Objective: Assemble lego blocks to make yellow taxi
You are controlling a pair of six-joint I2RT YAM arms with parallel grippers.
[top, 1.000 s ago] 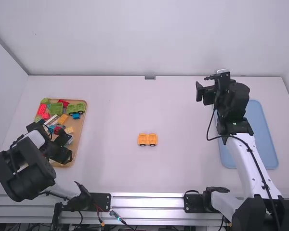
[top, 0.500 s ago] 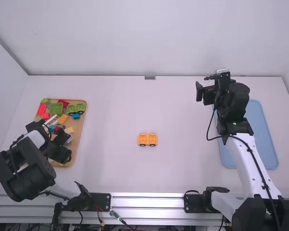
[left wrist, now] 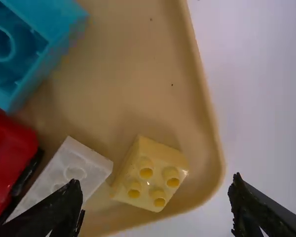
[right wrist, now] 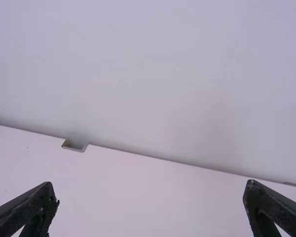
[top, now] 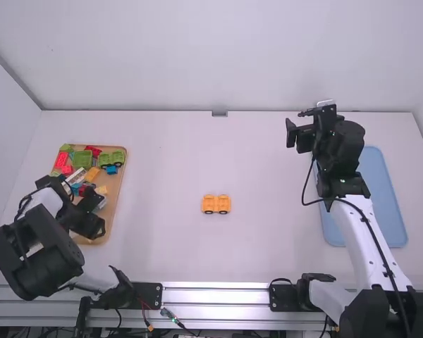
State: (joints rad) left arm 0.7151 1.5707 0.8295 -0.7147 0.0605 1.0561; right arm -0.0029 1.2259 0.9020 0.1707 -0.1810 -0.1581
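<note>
An orange-yellow wheeled block piece stands alone on the table near its middle. My left gripper is over the near part of the wooden tray of blocks. In the left wrist view that gripper is open, its fingers wide apart around a pale yellow four-stud block in the tray's corner, touching nothing visibly. Beside that block lies a white block. Far back on the right, my right gripper is held raised; in the right wrist view the gripper is open with nothing between its fingers.
The wooden tray holds several red, green, blue and yellow blocks. A green wheeled piece is at its far end. A blue tray lies at the right, partly beneath the right arm. Walls border the table at the back and sides.
The left arm has shifted very slightly over the wooden tray. The right gripper's finger has not moved. The wheeled piece in the middle has stayed put.
</note>
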